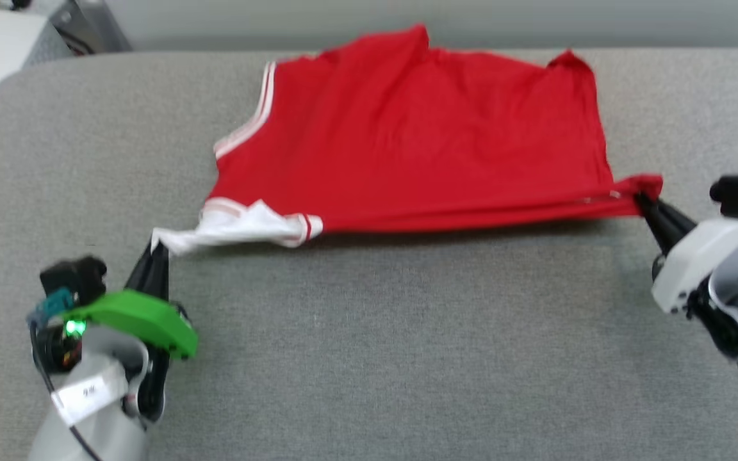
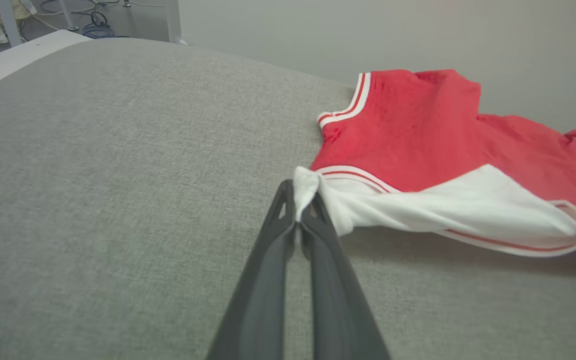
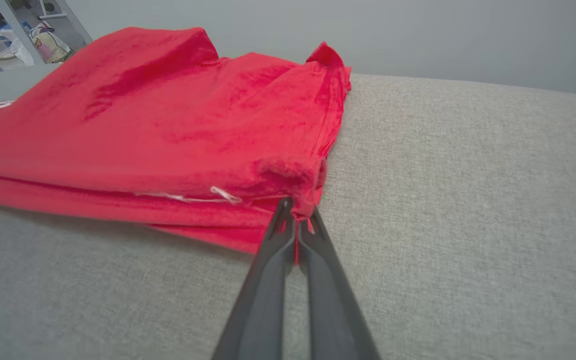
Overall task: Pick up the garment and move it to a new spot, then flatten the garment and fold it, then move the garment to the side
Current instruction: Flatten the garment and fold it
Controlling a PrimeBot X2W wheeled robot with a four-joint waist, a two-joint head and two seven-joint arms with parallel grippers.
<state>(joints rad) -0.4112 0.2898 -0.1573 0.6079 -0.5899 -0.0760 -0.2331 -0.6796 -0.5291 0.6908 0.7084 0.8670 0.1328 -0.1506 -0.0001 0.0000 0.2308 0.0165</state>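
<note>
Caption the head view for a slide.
Left gripper and right gripper pinch the jersey by its two near corners, with the edge between them taut.

Red garment [image 1: 420, 141] with white-striped trim, stretched across grey surface

garment [image 2: 418, 125] cropped at left wrist view's edge, background clutter [image 3: 48, 45] blurred

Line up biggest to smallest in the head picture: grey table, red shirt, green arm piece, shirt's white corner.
1. grey table
2. red shirt
3. green arm piece and white corner: these look about alike. The green piece is nearer the camera, so I won't rank them.
</note>
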